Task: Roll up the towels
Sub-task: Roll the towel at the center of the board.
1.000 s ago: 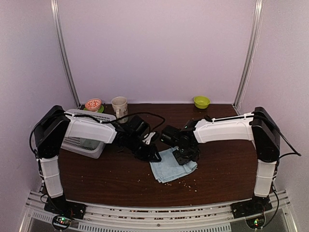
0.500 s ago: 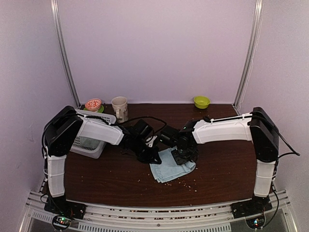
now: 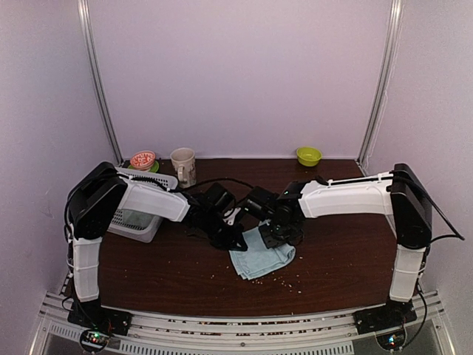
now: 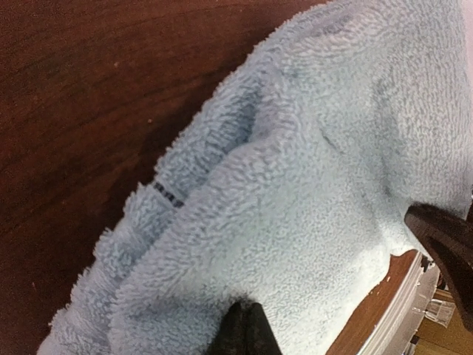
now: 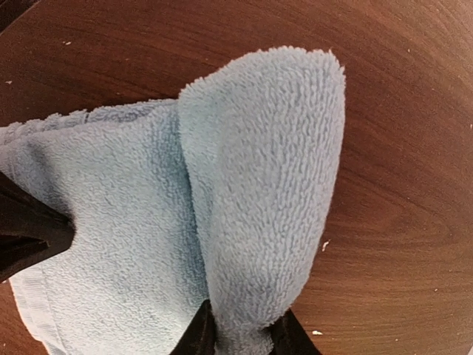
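Towel [image 3: 259, 260], light and floppy, wants both claws: left claw [image 3: 238, 240] presses down on it, right claw [image 5: 244, 334] pinches a raised fold.

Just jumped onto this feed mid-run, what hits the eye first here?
Both arms meet at the middle of the table over one light blue towel. The right gripper pinches a raised fold of it between its fingers, and the left gripper presses down on the towel's left side. A white mesh basket sits at the far left.
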Action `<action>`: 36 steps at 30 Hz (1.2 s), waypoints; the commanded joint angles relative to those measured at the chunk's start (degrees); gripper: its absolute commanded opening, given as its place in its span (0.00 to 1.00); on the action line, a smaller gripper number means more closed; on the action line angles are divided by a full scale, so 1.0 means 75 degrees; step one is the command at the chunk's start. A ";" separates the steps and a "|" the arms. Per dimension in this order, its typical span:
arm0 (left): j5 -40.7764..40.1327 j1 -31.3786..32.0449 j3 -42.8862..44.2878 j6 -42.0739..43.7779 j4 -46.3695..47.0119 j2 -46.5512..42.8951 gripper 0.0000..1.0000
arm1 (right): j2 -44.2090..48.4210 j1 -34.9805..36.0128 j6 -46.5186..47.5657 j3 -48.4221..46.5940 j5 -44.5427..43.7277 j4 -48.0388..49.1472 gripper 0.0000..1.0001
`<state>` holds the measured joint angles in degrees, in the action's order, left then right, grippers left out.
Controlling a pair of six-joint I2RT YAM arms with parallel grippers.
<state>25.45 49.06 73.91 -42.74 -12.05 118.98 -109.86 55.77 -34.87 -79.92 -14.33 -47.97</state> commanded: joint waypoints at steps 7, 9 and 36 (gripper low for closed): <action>-0.0218 -0.0025 0.0048 0.0007 -0.0200 0.0308 0.00 | 0.0405 0.0112 -0.0082 0.0295 0.1315 0.1211 0.26; -0.0227 -0.0025 0.0048 0.0014 -0.0218 0.0308 0.00 | 0.0459 0.0113 -0.0046 0.0439 0.1550 0.1425 0.27; 0.0350 -0.0218 0.0143 0.0146 -0.0408 -0.1252 0.32 | 0.0986 -0.0137 0.0592 0.2553 0.3524 0.4241 0.57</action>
<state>24.99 47.68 74.13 -38.68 -21.61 107.44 -104.22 55.64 -29.98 -64.66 9.04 -20.43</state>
